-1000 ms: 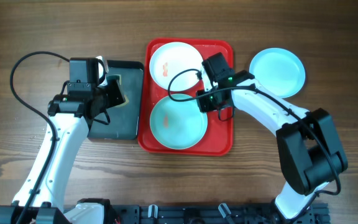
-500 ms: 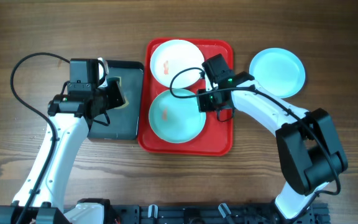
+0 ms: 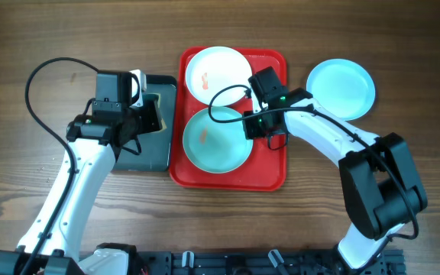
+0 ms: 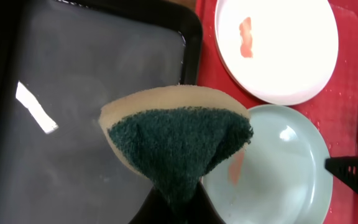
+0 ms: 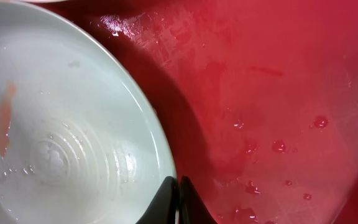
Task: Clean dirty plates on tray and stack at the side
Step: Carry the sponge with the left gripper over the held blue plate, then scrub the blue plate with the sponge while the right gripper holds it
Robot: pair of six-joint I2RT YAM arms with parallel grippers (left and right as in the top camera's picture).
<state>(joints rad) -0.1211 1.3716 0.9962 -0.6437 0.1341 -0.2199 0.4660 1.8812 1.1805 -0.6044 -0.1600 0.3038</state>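
The red tray [image 3: 270,172] holds a white plate [image 3: 216,72] with a red smear at the back and a pale blue plate [image 3: 216,141] with an orange smear at the front. My right gripper [image 3: 252,126] is shut on the blue plate's right rim [image 5: 61,124], fingertips [image 5: 178,199] pinching the edge above the wet tray floor [image 5: 278,93]. A second pale blue plate [image 3: 341,88] lies on the table to the right of the tray. My left gripper [image 3: 147,114] is shut on a green-and-yellow sponge [image 4: 179,140], held over the black tray's right edge.
A smaller black tray [image 3: 147,149] lies against the red tray's left side; it also shows in the left wrist view [image 4: 73,93]. Cables loop off both arms. Wooden tabletop surrounds the trays.
My left arm has moved right with the sponge, toward the red tray. The blue plate in my right gripper shifted slightly toward the back, then held still.
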